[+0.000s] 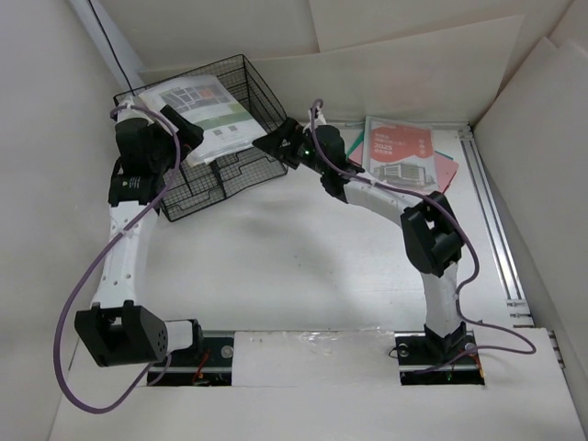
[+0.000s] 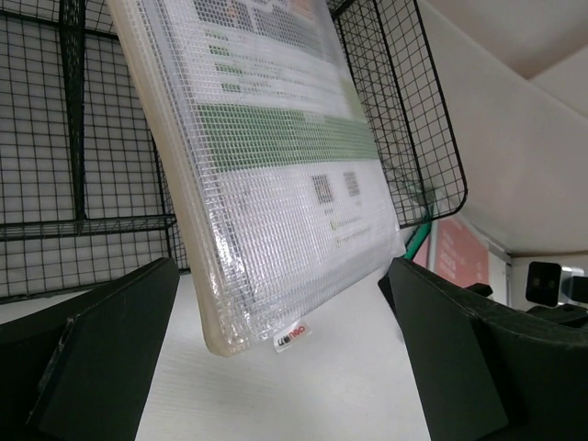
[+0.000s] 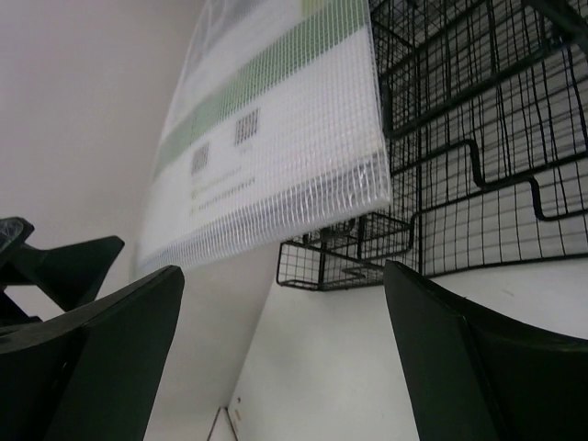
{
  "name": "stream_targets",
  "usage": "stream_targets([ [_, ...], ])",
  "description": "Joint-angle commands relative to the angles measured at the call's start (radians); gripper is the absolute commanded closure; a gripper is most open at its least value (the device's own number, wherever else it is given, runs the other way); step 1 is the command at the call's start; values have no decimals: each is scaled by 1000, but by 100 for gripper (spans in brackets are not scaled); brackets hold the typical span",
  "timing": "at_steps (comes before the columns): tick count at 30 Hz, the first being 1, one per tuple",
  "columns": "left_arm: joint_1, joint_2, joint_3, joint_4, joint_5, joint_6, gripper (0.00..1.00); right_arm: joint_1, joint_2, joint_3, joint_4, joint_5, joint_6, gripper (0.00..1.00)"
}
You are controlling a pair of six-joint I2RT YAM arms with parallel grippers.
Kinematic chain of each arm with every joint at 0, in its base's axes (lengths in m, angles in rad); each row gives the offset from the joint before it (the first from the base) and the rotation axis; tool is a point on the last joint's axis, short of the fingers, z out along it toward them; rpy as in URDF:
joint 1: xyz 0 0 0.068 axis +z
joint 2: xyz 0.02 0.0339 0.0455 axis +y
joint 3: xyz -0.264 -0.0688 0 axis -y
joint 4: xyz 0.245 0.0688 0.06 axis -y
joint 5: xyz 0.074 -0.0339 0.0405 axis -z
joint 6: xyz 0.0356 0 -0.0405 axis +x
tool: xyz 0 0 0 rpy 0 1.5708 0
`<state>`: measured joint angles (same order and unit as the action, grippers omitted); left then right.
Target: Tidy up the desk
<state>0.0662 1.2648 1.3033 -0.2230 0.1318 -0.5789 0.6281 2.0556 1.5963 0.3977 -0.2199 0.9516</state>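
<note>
L gripper (image 1: 188,129): upper left of top view, over the black wire basket (image 1: 260,96). Jaws fully apart, nothing held. In L wrist view, both fingers (image 2: 110,354) sit at the lower corners of the frame. The mesh zip pouch (image 2: 276,184) hangs down between them, its corner w/ a small label tag (image 2: 289,336) at lower centre. I see no contact w/ either finger.

R gripper (image 1: 266,145): just right of the basket, top centre, pointing left at it. Jaws also wide, holding nothing. In R wrist view its fingers (image 3: 478,363) frame the pouch edge and the basket's front wires, which sit above and beyond them.

The pouch is clear mesh w/ printed sheets inside, a green band across the print. It lies tilted on top of the basket, one end up near the far rim. The lower end sticks out toward your L gripper.

The desk (image 1: 294,266) fills the centre and bottom of top view. It's a matte white top w/ a metal rail (image 1: 496,220) down the right edge. Basket sits at its upper-left corner.

Upper right: a red/white brochure (image 1: 400,147) on a pink folder (image 1: 443,171), w/ a teal sheet (image 1: 355,144) poking out on the left side. The R arm partly covers this stack.
</note>
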Motion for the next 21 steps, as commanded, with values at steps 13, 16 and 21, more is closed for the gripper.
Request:
stream_targets([
  [13,18,-33,-150,191,-106,-116,0,38,86,152,76,88,46,78],
  [16,27,-33,-183,235,-124,-150,0,48,77,152,76,109,4,96],
  [21,37,-1,-226,283,-124,-171,4,84,18,214,-19,249,-196,100],
])
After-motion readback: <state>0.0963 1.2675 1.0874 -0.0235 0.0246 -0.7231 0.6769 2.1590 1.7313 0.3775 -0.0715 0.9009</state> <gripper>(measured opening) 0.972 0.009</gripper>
